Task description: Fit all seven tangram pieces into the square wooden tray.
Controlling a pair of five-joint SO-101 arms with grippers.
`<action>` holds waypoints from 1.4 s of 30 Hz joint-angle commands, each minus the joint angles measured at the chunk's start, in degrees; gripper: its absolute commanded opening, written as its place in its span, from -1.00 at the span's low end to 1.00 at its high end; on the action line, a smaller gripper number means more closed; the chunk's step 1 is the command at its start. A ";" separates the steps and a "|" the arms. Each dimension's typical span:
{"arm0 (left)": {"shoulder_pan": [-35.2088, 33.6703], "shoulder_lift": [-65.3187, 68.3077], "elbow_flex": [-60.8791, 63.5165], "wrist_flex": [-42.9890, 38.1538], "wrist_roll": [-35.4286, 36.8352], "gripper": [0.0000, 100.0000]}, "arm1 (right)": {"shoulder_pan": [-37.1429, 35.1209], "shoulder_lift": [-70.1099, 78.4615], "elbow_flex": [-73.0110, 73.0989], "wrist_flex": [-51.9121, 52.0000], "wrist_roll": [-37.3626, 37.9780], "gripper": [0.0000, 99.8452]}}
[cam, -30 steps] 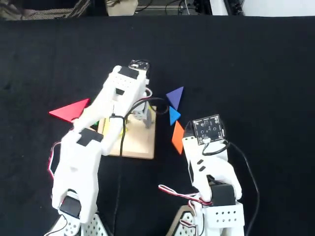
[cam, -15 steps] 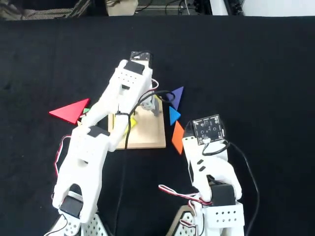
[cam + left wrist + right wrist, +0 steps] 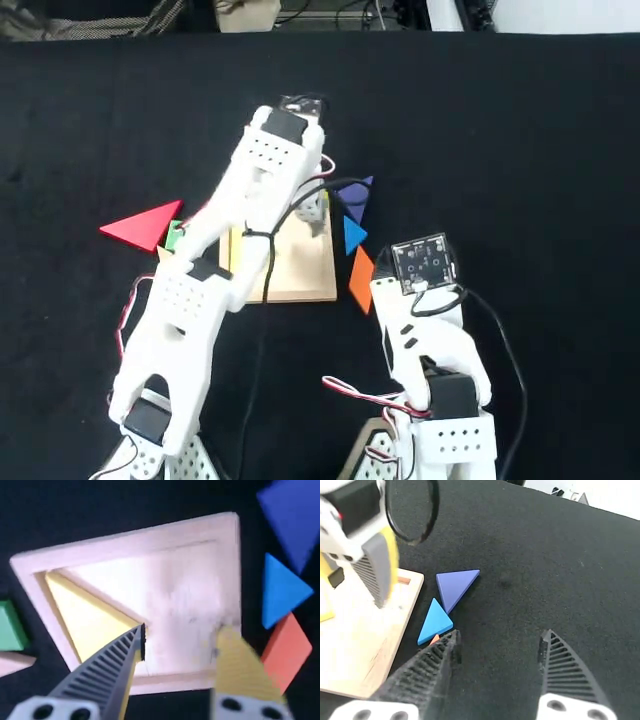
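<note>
Black cloth [image 3: 520, 150] is covering the whole table. Left of centre in the high view, a red triangle [image 3: 143, 225] is lying flat on the cloth, apart from the tray. Just right of it a green piece [image 3: 175, 236] is sitting on the cloth with a pale piece [image 3: 12, 662] just beside it; both are lying near the tray's left rim and outside it. The tray [image 3: 305, 280] is resting at the middle of the frame, and the left arm [image 3: 190, 310] is stretching from the lower left corner up across it, hiding part of its left side. A yellow triangle [image 3: 85, 615] is lying inside the tray, tucked into one corner, and the remaining floor is showing as bare wood. The left gripper [image 3: 181, 635] is hanging over that bare floor near the tray's upper right corner, its jaws spread wide and gripping nothing. Right of the tray three pieces are lying in a column on the cloth: a dark blue triangle [image 3: 357, 195] uppermost, a blue triangle [image 3: 353, 235] just below it, and an orange piece [image 3: 360, 280] lowest, just off the tray's right rim. The right arm [image 3: 430, 340] is standing right of centre in the lower half of the frame. The right gripper [image 3: 501, 640] is angled forward over the cloth beside the blue and orange pieces, its fingers wide apart and holding nothing.
</note>
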 commanded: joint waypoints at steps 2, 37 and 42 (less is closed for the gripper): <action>0.92 -0.97 0.40 0.88 0.62 -0.85 | 0.97 -3.56 -0.31 -0.70 0.44 -0.48; -2.15 -23.56 7.34 1.05 -10.64 -0.94 | 0.97 -3.47 -0.31 -0.62 0.44 -0.48; -13.41 -43.96 19.30 0.79 -14.07 -0.68 | 0.97 -3.47 -0.31 -0.62 0.44 -0.48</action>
